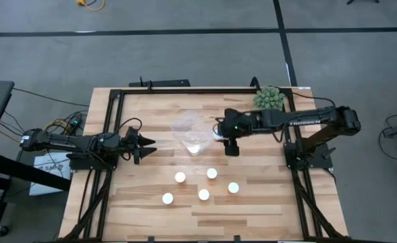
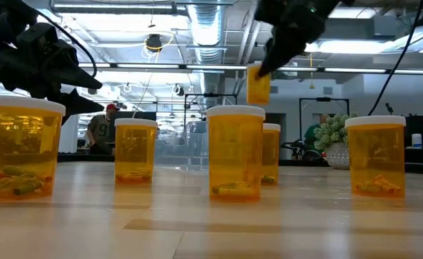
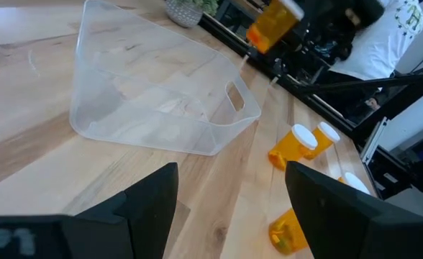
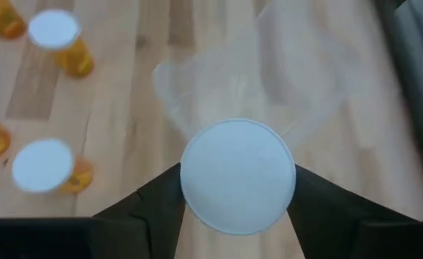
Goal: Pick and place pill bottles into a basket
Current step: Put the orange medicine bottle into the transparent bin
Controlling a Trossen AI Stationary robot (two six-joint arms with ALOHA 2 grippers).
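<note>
My right end effector (image 4: 237,188) pinches a pill bottle (image 4: 237,176) by its white cap, long axis upright, above the counter at the three-o'clock rim of the clear basket (image 1: 189,131), which lies toward nine o'clock.

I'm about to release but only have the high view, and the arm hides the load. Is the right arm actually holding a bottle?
Observer: Yes. In the right wrist view the white cap of a pill bottle sits between the jaws of the right gripper.
Operator: How high is it?
Observer: In the low view it hangs in the air, above the caps of the standing bottles on the table.
Operator: Anything in the basket already?
Observer: The left wrist view shows no bottle inside the clear basket. The left gripper waits open, facing it.
</note>
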